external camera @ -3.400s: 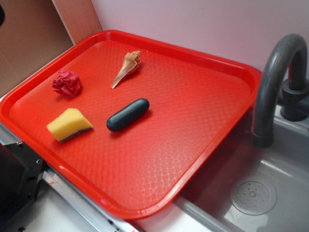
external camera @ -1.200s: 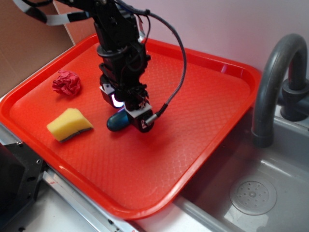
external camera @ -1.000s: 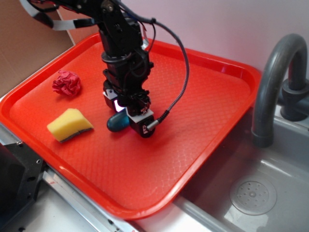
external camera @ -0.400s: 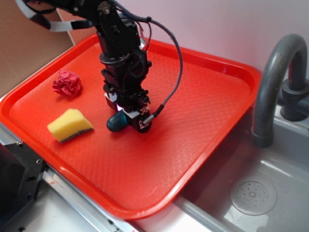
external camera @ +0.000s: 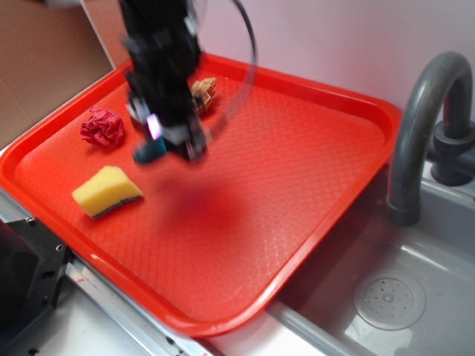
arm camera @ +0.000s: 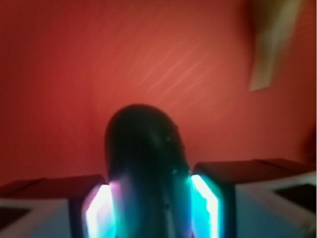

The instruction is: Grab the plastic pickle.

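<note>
Plastic pickle point(arm camera: 143, 168) pinched between the lit pads of the gripper point(external camera: 169, 142), raised clear of the red tray point(external camera: 312, 185) near the yellow sponge point(external camera: 106, 190); smooth rounded body liable to slide out under fast motion.

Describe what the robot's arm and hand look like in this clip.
The arm is black and blurred in the exterior view, with a thin dark cable arcing off its side. The hand carries a small glowing light. In the wrist view its fingers are dark blocks whose inner pads glow cyan to pink.
</note>
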Motion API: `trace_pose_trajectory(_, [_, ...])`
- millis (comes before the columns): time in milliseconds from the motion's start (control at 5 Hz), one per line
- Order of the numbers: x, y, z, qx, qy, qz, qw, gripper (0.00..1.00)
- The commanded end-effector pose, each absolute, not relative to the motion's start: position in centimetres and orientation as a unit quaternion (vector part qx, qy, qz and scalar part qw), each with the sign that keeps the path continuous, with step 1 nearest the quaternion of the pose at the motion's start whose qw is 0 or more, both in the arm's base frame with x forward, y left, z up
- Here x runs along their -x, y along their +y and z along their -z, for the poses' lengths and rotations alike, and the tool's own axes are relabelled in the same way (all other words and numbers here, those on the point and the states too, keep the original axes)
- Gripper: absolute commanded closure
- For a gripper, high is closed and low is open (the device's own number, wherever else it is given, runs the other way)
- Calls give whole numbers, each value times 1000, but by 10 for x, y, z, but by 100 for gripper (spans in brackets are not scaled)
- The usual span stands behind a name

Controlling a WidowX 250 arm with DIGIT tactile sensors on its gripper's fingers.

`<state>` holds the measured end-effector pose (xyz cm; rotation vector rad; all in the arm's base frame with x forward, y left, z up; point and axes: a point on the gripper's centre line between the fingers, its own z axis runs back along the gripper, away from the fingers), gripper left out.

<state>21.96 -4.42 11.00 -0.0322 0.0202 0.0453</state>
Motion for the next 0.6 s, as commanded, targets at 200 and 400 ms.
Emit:
trace_pose_trajectory(200, [-203, 9, -192, 43, -74, -109, 990, 100])
trace_pose_trajectory(400, [-216, 5, -183, 48, -16, -31, 998, 100])
